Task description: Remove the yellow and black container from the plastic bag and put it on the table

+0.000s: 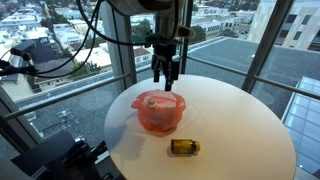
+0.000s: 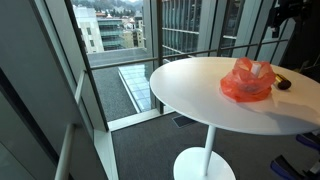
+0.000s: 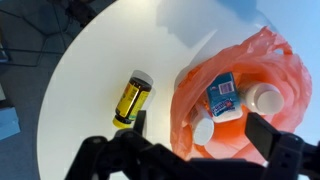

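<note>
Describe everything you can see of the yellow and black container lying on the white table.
The yellow and black container is a small cylindrical bottle. Its body is glossy, dark with a yellow label, plastic by the look of it, and it has a black cap on one end. It lies on its side on the round white table, outside the orange plastic bag and a little apart from it. Nothing but the tabletop touches it.

A round white table (image 1: 240, 125) fills the lower right of an exterior view. Two things lie directly on it. An orange plastic bag (image 1: 158, 112) sits near the middle. A yellow and black container (image 1: 184, 147) lies on its side just below the bag, apart from it.
</note>
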`<state>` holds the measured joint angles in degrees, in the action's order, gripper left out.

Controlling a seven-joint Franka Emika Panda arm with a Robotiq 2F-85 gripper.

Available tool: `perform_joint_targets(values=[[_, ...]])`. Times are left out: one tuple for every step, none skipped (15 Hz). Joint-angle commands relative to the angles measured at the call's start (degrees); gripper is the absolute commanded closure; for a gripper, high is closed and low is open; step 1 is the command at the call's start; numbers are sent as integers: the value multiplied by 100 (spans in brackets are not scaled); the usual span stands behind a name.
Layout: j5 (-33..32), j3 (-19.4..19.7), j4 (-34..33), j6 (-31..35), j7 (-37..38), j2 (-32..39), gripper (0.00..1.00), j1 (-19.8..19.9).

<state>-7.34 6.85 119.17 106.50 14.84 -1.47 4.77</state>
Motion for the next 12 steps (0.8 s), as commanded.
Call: perform_joint_targets(values=[[205,-131,-177,-364,-751,-300,0,-45],[311,-151,-232,-467,-981,-361,0,-62],[429,-162,-268,-545,-1215,-429,0,-75],[521,-169,-322,-658,-1419,-483,0,-86],[574,-175,-365,-726,-1564,-528,0,-96],[581,-181,-403,-775,-1694,-558,0,-100],[469,-202,-261,-558,-1359,-475,0,-72],[480,-204,-275,-577,-1403,-512,0,-74],[480,-204,-268,-576,-1401,-508,0,-73],[480,-204,-254,-574,-1401,-495,0,-73],[480,-204,-247,-571,-1400,-477,0,-73],[479,-204,-247,-570,-1400,-460,0,-73]])
